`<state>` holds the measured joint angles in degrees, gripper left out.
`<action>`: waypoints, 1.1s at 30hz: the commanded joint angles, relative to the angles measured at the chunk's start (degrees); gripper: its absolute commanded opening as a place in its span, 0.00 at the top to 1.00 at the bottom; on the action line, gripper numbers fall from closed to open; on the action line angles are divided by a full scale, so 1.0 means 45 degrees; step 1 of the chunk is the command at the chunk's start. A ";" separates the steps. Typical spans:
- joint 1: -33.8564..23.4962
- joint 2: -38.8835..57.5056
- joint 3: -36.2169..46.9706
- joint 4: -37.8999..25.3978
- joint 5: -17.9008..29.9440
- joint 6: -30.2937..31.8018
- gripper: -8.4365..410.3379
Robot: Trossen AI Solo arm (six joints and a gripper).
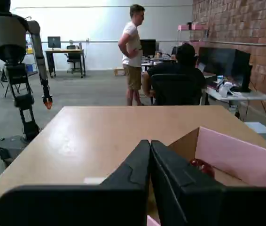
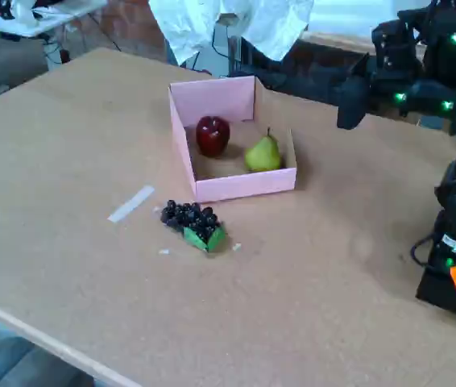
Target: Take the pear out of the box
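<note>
The arm sits at the fixed view's upper right, its gripper (image 1: pixel 150 155) level, fingers pressed together.

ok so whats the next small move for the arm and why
Probably open the fingers and swing toward the box: the gripper sits shut, off to the box's right in the fixed view, while the pear lies untouched inside beside the apple.

My matt black plastic gripper (image 1: pixel 150 155) is hovering over a smooth wooden table (image 2: pixel 67 145); the box (image 2: pixel 236 184) is looking like matt pink cardboard, the apple (image 2: pixel 212 134) glossy.
</note>
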<state>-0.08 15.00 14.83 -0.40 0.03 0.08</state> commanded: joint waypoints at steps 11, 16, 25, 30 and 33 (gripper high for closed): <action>0.0010 0.0000 0.0015 0.0034 -0.0015 -0.0029 0.98; 0.0010 0.0000 0.0015 0.0034 -0.0015 -0.0029 0.98; 0.0010 0.0000 0.0015 0.0044 -0.0019 -0.0015 0.98; 0.0010 0.0000 0.0015 0.0185 -0.0015 -0.0039 0.98; 0.0010 0.0000 0.0015 0.0418 -0.0024 0.0010 0.98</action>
<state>-0.03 15.00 14.83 0.05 0.03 0.08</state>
